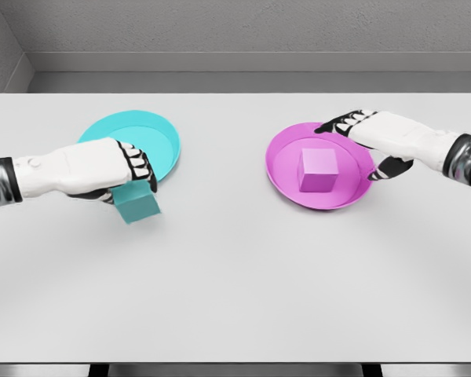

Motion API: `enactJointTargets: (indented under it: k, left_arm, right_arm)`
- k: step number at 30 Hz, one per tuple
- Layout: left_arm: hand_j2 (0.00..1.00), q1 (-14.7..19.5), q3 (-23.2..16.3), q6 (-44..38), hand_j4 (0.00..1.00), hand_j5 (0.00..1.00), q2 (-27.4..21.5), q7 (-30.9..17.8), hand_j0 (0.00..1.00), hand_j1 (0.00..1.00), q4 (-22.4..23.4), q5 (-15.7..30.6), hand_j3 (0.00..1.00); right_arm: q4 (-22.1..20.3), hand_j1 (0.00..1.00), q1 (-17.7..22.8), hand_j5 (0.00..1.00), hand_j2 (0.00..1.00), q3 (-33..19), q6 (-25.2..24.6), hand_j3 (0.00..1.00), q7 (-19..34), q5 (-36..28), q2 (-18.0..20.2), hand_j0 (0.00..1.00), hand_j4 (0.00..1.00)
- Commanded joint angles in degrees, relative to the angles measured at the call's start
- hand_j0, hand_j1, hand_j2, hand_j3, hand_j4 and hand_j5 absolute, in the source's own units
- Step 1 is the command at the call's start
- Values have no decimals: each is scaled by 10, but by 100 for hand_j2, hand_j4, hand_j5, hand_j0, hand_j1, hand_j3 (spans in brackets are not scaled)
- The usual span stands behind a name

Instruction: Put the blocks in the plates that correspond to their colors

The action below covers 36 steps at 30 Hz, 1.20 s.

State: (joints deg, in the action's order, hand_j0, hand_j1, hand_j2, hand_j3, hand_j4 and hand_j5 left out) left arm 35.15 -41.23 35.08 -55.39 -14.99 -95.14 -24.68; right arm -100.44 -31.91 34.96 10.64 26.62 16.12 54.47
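Grey walls behind a pale tabletop (235, 275). Left hand (102, 169): fingers (137, 166) curled down over the teal block (137, 206), pinching its top; block sits tilted just below the knuckles, at the near rim of the teal plate (153, 137). Right hand (377, 137): fingers spread, holding nothing, over the far right rim of the magenta plate (282, 169). Magenta block (319, 170) rests in that plate, just left of the thumb.

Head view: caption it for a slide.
Left hand grips teal block beside teal plate; pink block sits in pink plate.
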Motion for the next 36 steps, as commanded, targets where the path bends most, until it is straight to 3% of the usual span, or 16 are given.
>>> enactJointTargets:
  k: [1, 8, 13, 14, 16, 17, 22, 26, 30, 36]
  left_arm:
    - [43, 1, -2, -1, 43, 43, 24, -1, 43, 43, 49, 0, 43]
    - [43, 42, -5, -1, 43, 43, 87, -1, 43, 43, 179, -9, 43]
    - [45, 62, -5, -1, 45, 45, 99, -1, 45, 45, 210, -11, 45]
    - [48, 63, -4, -1, 48, 48, 99, -1, 48, 48, 210, -9, 48]
    - [88, 72, -3, -1, 88, 88, 92, 0, 88, 88, 211, -4, 88]
    - [100, 76, 0, -1, 100, 100, 92, 0, 100, 100, 211, -4, 100]
    - [100, 89, 11, -1, 100, 100, 57, 3, 100, 100, 210, 0, 100]
    - [100, 80, 14, -1, 100, 100, 8, 3, 100, 100, 183, 56, 100]
    - [100, 35, 15, -1, 100, 100, -44, 3, 100, 100, 104, 83, 100]
    - [100, -7, 19, -1, 100, 100, -94, 2, 100, 100, 66, 101, 100]
  right_arm:
    - [0, 100, 4, 100, 100, -67, 104, 100, -1, -10, 39, 100, 100]
    - [4, 100, 103, 100, 100, -156, 243, 100, 2, -18, 70, 100, 100]
    - [2, 100, 120, 100, 100, -170, 243, 100, 2, -17, 68, 100, 100]
    - [2, 100, 120, 100, 100, -170, 241, 100, 3, -16, 68, 100, 100]
    - [2, 100, 119, 100, 100, -170, 241, 100, 4, -16, 68, 100, 100]
    - [2, 100, 119, 100, 100, -170, 241, 100, 4, -16, 68, 100, 100]
    - [3, 100, 119, 100, 100, -170, 241, 100, 4, -16, 68, 100, 100]
    - [3, 100, 119, 100, 100, -170, 241, 100, 4, -16, 68, 100, 100]
    - [3, 100, 119, 100, 100, -170, 241, 100, 4, -16, 68, 100, 100]
    - [3, 100, 119, 100, 100, -170, 241, 100, 4, -16, 67, 100, 100]
